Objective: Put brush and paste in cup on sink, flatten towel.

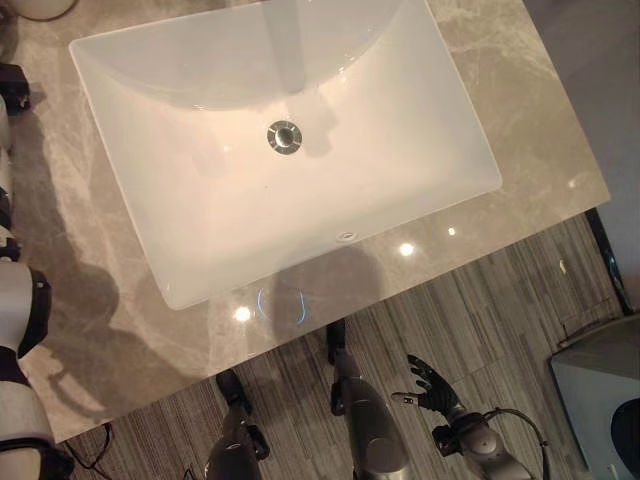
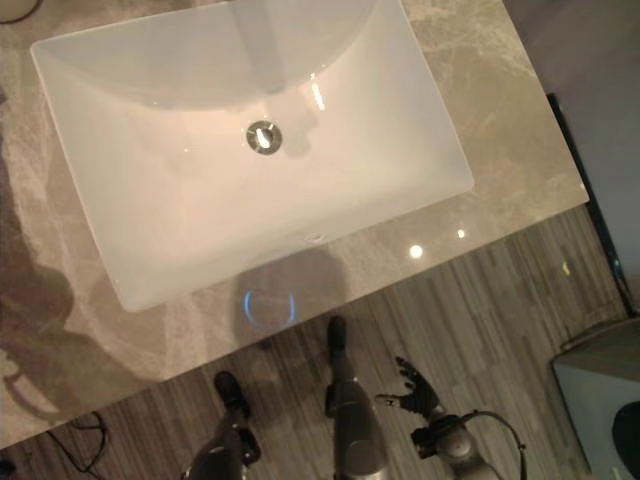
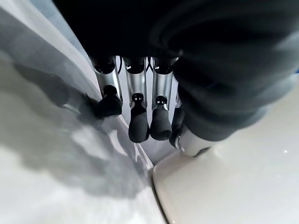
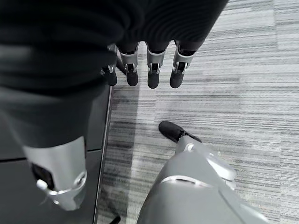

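Note:
A white rectangular sink (image 1: 420, 120) with a round metal drain (image 1: 284, 137) is set into the grey marble counter (image 1: 100, 330), seen from above. My right hand (image 1: 432, 390) hangs below the counter's front edge over the striped floor, its fingers (image 4: 154, 70) straight and holding nothing. In the left wrist view my left hand (image 3: 139, 119) is curled closed just above a pale grey surface, beside a cream-white curved edge (image 3: 224, 186). It holds nothing either.
The counter's front edge (image 1: 330, 325) runs slantwise from lower left to right. A grey box-like object (image 1: 600, 390) stands on the floor at the lower right. A dark strip (image 1: 610, 260) lies along the counter's right end.

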